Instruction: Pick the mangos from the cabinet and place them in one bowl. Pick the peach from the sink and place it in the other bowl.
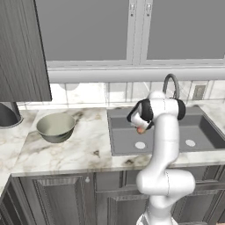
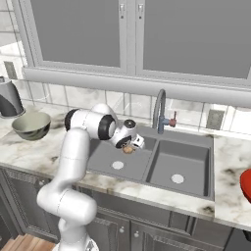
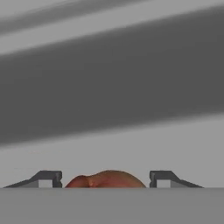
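Clamping the small round pinkish-orange peach between its two dark fingertips, the gripper hangs at mid-frame over the dark grey double-basin sink's left basin; the dull grey-green bowl sits at centre left on the marble counter.

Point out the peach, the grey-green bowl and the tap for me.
peach (image 3: pixel 107 179), hand view, its top between the finger tips.
grey-green bowl (image 1: pixel 56 134), left base view, its outer front wall.
tap (image 2: pixel 160 110), right base view, its upright neck.
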